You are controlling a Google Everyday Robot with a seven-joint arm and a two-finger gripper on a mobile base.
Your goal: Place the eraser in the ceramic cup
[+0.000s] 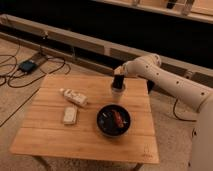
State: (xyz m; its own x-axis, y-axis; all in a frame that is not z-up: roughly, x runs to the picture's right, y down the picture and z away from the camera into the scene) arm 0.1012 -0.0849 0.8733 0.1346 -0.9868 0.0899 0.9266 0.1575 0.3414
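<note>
The ceramic cup [118,94] is a small pale cylinder standing on the wooden table [55,135] near its far edge, right of centre. My gripper [118,83] comes in from the right on a white arm [165,80] and slants down over the cup's mouth, the dark eraser right at the rim. The eraser is in plain view below the pale gripper fingers.
A wide black bowl [114,120] with reddish items inside sits just in front of the cup. A white tube-like bottle [74,96] lies at the left, with a pale beige block [70,115] in front of it. Cables and a power box [27,65] lie on the floor at the back left.
</note>
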